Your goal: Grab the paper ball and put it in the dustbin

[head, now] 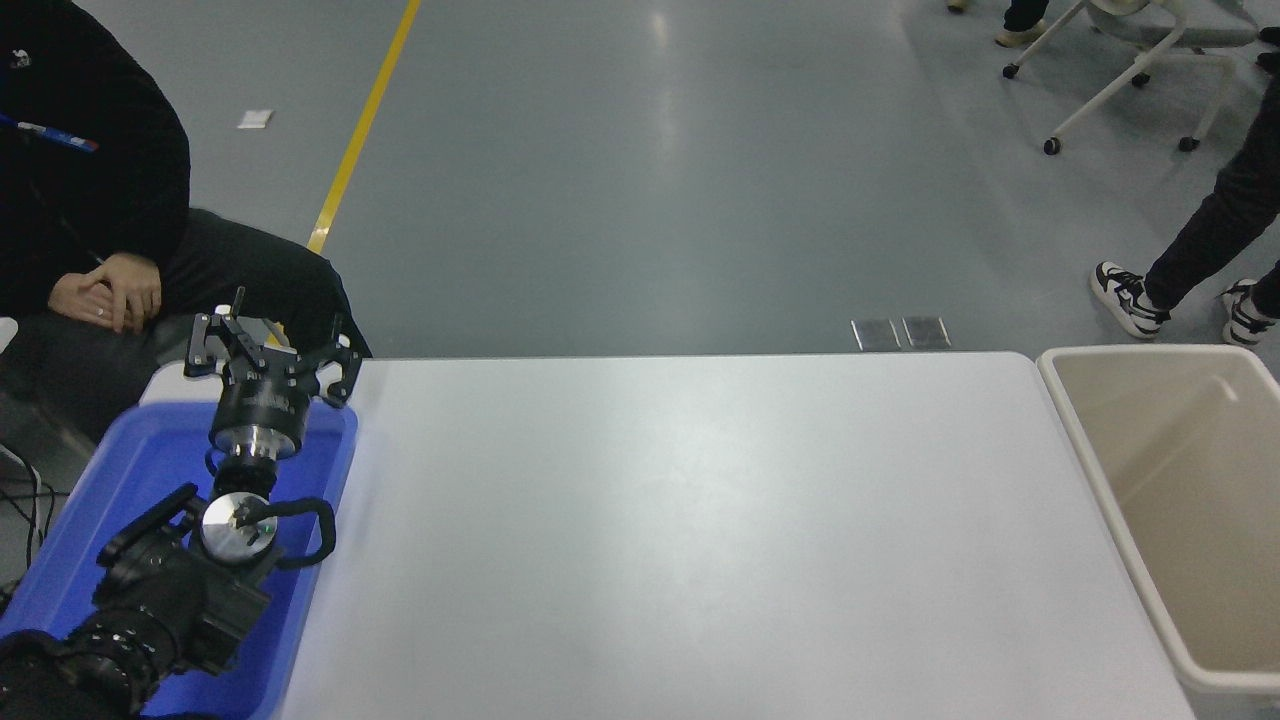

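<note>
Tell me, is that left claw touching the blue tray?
Cannot tell. The head view shows the left gripper open over the blue tray's far rim, but hides any gap.

- The left gripper point(272, 352) is hanging over the far end of a tray point(75, 520) sitting on the worktop point(660, 520).
- Far to the gripper's right, the dustbin point(1085, 440) is standing against the worktop's edge.
- A seated person point(90, 200) is sitting just beyond the gripper.

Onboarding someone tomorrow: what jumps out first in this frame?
The left gripper, open, parked over the blue tray at lower left. Then the bare white table and the beige dustbin at its right edge, with nothing visible inside. The right arm and paper ball are out of view.
</note>
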